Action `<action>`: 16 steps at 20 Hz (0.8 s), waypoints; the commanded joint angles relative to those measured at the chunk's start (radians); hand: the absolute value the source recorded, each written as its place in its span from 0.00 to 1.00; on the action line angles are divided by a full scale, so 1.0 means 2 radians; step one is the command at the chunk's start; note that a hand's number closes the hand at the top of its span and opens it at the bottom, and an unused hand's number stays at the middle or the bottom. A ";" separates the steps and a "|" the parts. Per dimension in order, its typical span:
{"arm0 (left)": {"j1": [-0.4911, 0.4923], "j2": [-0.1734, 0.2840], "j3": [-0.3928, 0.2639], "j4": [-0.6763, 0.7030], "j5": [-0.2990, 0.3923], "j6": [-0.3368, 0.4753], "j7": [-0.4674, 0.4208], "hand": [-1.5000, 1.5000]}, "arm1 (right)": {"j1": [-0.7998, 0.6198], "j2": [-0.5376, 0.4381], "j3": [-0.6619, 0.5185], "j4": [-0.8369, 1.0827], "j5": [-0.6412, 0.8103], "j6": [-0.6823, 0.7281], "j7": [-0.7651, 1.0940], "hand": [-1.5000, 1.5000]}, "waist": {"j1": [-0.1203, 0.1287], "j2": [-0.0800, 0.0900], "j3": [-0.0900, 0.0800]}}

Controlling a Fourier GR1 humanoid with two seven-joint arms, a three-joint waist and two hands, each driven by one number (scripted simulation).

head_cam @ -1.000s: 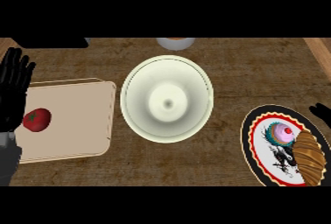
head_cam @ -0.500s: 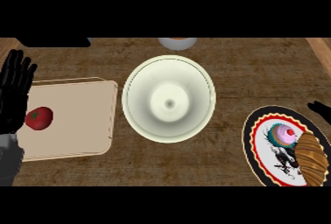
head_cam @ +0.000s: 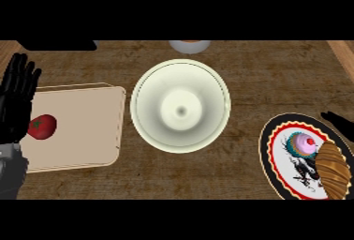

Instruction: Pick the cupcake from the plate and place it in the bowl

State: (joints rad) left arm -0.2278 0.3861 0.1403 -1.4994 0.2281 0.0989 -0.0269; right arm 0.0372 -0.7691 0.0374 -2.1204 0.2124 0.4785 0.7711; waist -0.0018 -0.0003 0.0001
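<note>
left hand open, left edge | right hand at plate rim, fingers unclear | bowl centre

A kitchen, by the look of it: a wood-grain counter set with a cream bowl, a cutting board carrying a tomato, and a patterned plate with a cupcake and croissant.

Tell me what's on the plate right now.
On the plate sit the cupcake and a croissant. The plate's right side runs out of view, so anything there cannot be seen.
</note>
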 commanded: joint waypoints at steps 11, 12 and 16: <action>-0.029 -0.019 0.020 0.038 -0.031 -0.005 -0.014 0.50 | 0.023 0.065 -0.039 0.095 0.111 0.010 -0.175 0.00 | -0.002 0.000 0.000; -0.024 -0.022 0.017 0.022 -0.024 -0.009 0.005 0.50 | 0.002 0.089 -0.006 0.092 0.134 0.008 -0.148 0.00 | 0.000 0.000 0.000; -0.022 -0.014 0.022 -0.009 -0.022 -0.019 0.032 0.50 | -0.026 0.098 -0.016 0.146 0.155 0.019 -0.180 0.00 | 0.002 0.000 0.000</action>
State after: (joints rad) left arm -0.2789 0.3489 0.1723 -1.4704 0.1795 0.0775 -0.0043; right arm 0.0189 -0.6049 0.0061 -1.8820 0.4725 0.4957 0.4418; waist -0.0005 0.0000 0.0002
